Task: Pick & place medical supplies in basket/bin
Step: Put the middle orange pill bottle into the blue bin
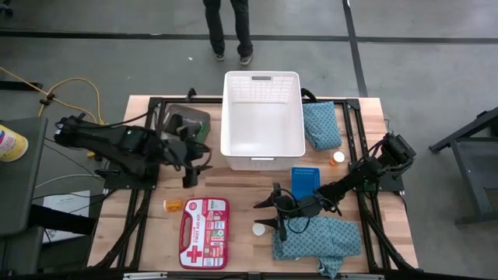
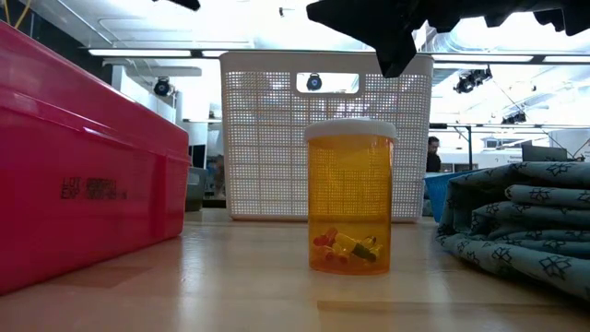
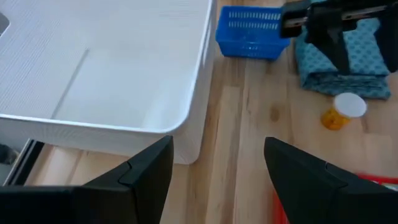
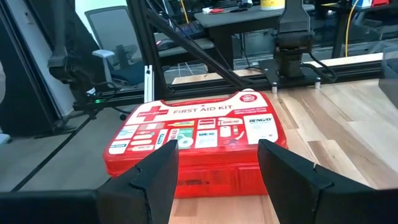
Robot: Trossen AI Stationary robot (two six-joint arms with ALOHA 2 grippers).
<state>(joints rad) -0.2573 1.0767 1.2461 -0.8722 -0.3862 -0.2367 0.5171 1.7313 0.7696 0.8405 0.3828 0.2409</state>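
The white basket (image 1: 263, 117) stands at the far middle of the table, with the dark bin (image 1: 187, 120) on its left. One teal cloth (image 1: 320, 124) lies to the right of the basket, and another (image 1: 319, 239) lies by the near edge. An orange bottle (image 2: 350, 198) stands upright on its base near the front. A second bottle (image 1: 174, 204) lies on its side at the left, and a third (image 1: 337, 158) is at the right. My left gripper (image 3: 217, 168) hovers open and empty off the basket's near left corner. My right gripper (image 4: 217, 168) is open and empty beside the upright bottle.
A red first aid kit (image 1: 204, 232) lies flat at the near left, straight ahead of my right gripper. A blue tray (image 1: 306, 180) sits between the basket and the near cloth. A person's legs (image 1: 229, 31) show beyond the far edge.
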